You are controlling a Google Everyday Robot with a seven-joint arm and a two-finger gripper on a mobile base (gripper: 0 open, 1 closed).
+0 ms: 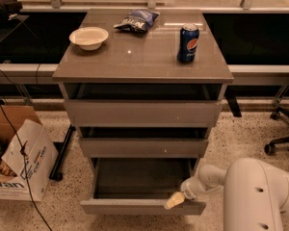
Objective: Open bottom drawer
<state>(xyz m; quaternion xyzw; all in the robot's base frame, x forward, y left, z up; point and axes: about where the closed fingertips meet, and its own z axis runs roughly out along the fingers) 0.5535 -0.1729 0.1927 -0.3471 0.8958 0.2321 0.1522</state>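
Note:
The bottom drawer (135, 206) of the grey cabinet is pulled out towards me, and its dark, empty inside (139, 177) shows. My gripper (174, 201) reaches in from the lower right on a white arm (253, 194). Its pale fingertips rest on the top edge of the drawer's front panel, right of the middle. The mid-sized drawer front (143, 147) and the tallest drawer front (142, 113) above stand slightly ajar.
On the cabinet top (144, 57) are a white bowl (88, 37), a blue chip bag (137, 20) and a Pepsi can (188, 43). A cardboard box (14, 162) and cables lie on the floor at left. An office chair base (282, 138) stands at right.

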